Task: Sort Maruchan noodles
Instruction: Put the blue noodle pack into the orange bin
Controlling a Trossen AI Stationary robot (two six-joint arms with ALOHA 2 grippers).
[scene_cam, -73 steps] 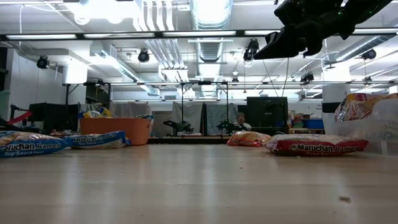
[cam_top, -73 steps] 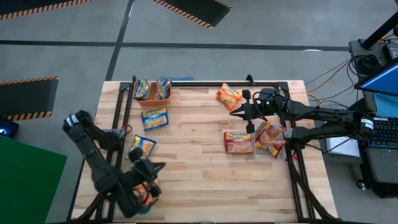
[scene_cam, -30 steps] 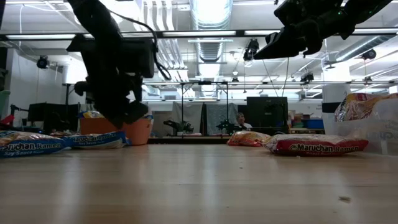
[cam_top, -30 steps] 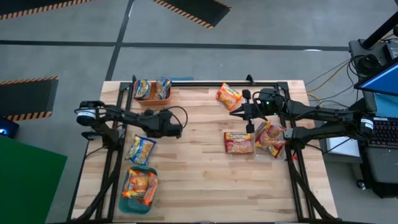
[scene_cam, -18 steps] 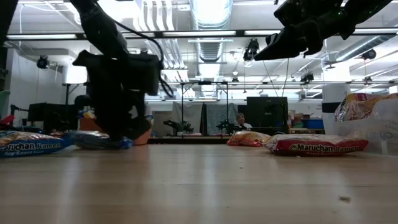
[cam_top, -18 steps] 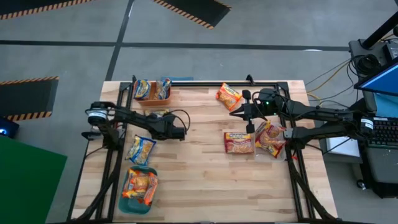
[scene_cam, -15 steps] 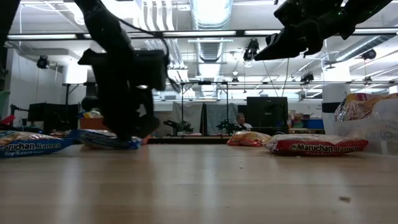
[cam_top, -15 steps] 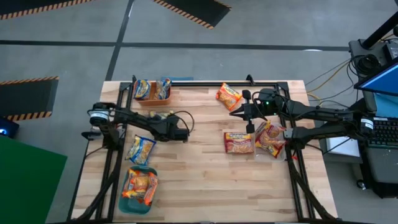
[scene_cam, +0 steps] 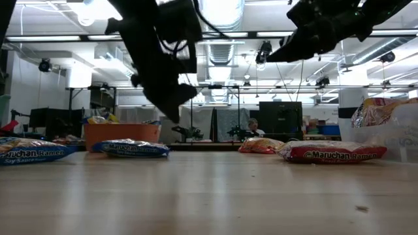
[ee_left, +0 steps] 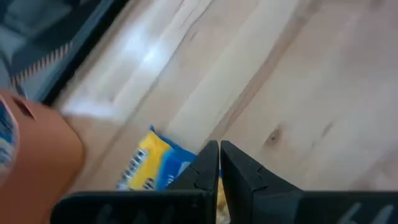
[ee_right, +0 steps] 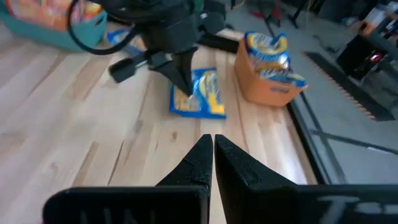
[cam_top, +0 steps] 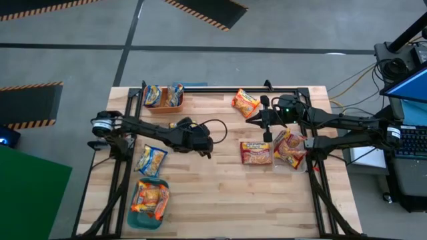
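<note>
Fingertips of the left gripper point(cam_top: 208, 148) pressed together on nothing, hanging above bare wood near the middle of the table point(cam_top: 220, 193), clear of the surface in the low view. Likely step, judging by the layout: collecting the loose blue-and-yellow Maruchan packet point(ee_right: 199, 93) for the orange bin point(cam_top: 163, 109), already loaded with packets of the same colours. To do it well: spread the fingers first, draw back toward the bin side, come down square over the packet's middle, pinch across the flat crinkly wrapper rather than at a corner, lift straight up before swinging over the bin's rim. Worth minding: slippery film, easily shoved along the wood instead of caught. Relative to the gripper: packet flat on the table just behind the fingertips, apart from them, mostly hidden beneath the arm in the high view, lying between the fingers and the orange bin. Farther out: a second blue-and-yellow packet point(cam_top: 152, 160) near the left edge, a teal bin point(cam_top: 131, 210) of orange packets farther along that edge, a lone orange packet point(cam_top: 245, 103) and red packets point(cam_top: 257, 153) on the right side. Right gripper point(cam_top: 251, 121) likewise closed and empty, waiting above the table just beside the lone orange packet.
</note>
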